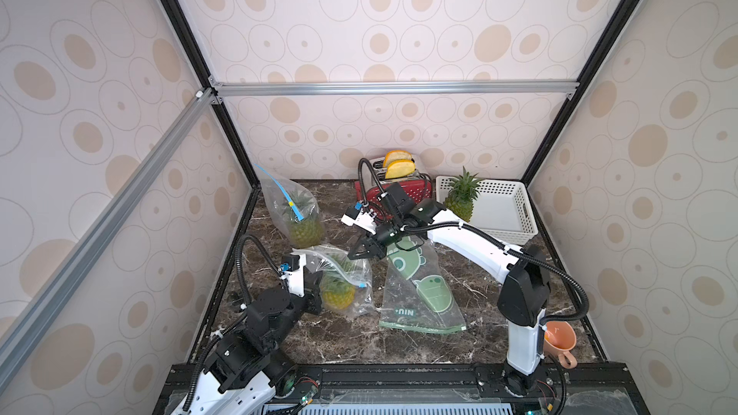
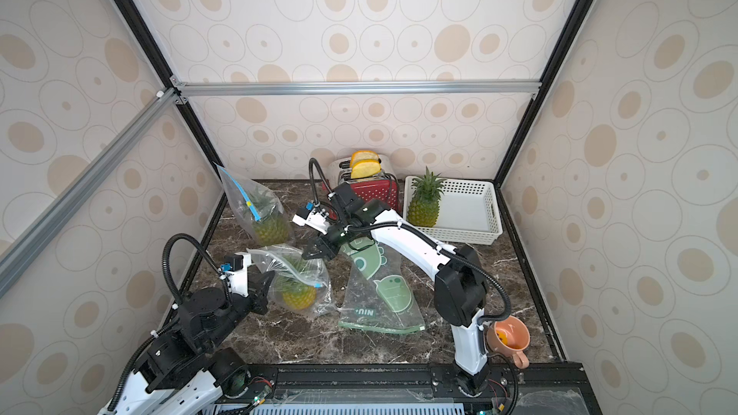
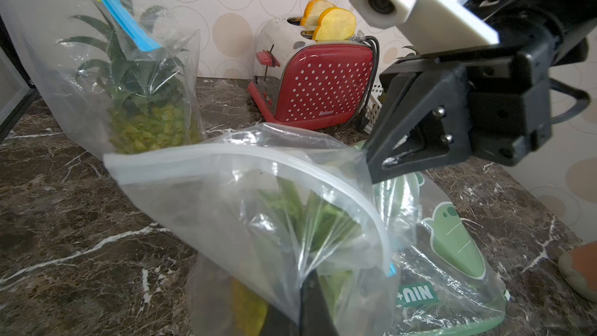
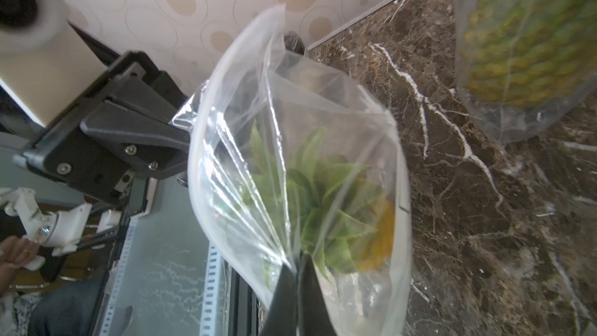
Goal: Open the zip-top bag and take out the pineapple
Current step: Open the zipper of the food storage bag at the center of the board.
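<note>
Two grips: left fingers (image 1: 315, 276) and right fingers (image 1: 354, 254) are each pinched shut on opposite sides of the clear zip-top bag (image 1: 361, 269), whose mouth looks open.
Biggest risk: the thin film slips or tears if the arms pull apart harder.
Lesser risk: the yellow, green-crowned pineapple (image 1: 338, 295), inside the bag with its crown toward the mouth, topples when one side is released.
Room: beige oval-patterned walls (image 1: 379, 133), aluminium-framed.
Worktop: dark veined marble (image 1: 359, 347), slick-looking.

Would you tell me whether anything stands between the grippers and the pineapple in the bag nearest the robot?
Yes, the clear plastic zip-top bag itself: its film surrounds the yellow, green-leaved pineapple. The left gripper and right gripper have their jaws shut on the bag's edges only.
</note>
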Controlling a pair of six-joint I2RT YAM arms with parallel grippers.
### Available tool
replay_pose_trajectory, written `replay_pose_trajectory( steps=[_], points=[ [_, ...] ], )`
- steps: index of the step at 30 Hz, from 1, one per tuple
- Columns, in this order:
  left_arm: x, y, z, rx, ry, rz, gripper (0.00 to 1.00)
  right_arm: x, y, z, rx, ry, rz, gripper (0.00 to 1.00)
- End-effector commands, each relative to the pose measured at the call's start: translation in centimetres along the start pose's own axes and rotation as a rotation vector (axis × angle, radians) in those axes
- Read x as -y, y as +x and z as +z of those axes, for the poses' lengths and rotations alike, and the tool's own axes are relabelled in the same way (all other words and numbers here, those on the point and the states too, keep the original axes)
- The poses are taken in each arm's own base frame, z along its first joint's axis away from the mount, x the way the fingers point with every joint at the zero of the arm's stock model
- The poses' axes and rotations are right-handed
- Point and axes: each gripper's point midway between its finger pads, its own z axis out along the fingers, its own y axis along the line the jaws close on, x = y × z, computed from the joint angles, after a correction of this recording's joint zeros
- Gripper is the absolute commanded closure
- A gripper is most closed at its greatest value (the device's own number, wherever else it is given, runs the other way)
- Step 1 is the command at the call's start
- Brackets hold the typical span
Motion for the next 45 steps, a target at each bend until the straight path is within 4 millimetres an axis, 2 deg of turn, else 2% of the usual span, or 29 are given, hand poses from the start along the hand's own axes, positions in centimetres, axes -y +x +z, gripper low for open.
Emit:
replay_pose_trajectory(
  steps=[1,7,13,15,19,21,25,29,33,38,45],
  points=[
    [-1.3,-0.8,-1.3,0.03,-0.057,-0.002,1.0,1.8,-0.9,-2.2,0.077,0.032,0.072,1.0],
    [-1.9,-0.6,-1.8,0.045,-0.078,-0.02,1.0,3.5,-1.5,-3.7,0.131,0.005,0.149,1.0],
    [-1.8,-0.8,-2.0,0.061,-0.07,-0.026,1.0,3.4,-1.9,-3.7,0.13,-0.029,0.147,1.0],
    [-1.6,-0.9,-1.9,0.066,-0.058,-0.029,1.0,3.2,-2.1,-4.1,0.126,-0.009,0.135,0.91],
    [-1.1,-1.3,-1.8,0.086,-0.033,-0.036,1.0,1.2,-2.1,-5.7,0.052,0.127,0.049,0.73],
    [-1.0,-1.5,-1.7,0.096,-0.024,-0.042,1.0,-0.1,-1.9,-6.4,-0.024,0.238,-0.007,0.69],
    [-0.9,-1.7,-1.7,0.108,-0.018,-0.048,1.0,-2.8,-2.7,-7.4,-0.107,0.383,-0.079,0.68],
    [-1.0,-1.7,-2.0,0.125,-0.013,-0.057,1.0,-5.2,-4.3,-6.5,-0.12,0.4,-0.118,0.68],
    [-1.2,-1.5,-2.2,0.138,-0.011,-0.068,1.0,-6.8,-5.2,-3.8,-0.123,0.347,-0.131,0.68],
    [-0.9,-1.0,-1.9,0.138,0.009,-0.083,1.0,-6.0,-4.9,-0.8,-0.156,0.322,-0.085,0.65],
    [-0.4,-0.8,-1.3,0.145,0.036,-0.1,1.0,-5.1,-4.1,2.1,-0.18,0.276,-0.015,0.65]
  ],
)
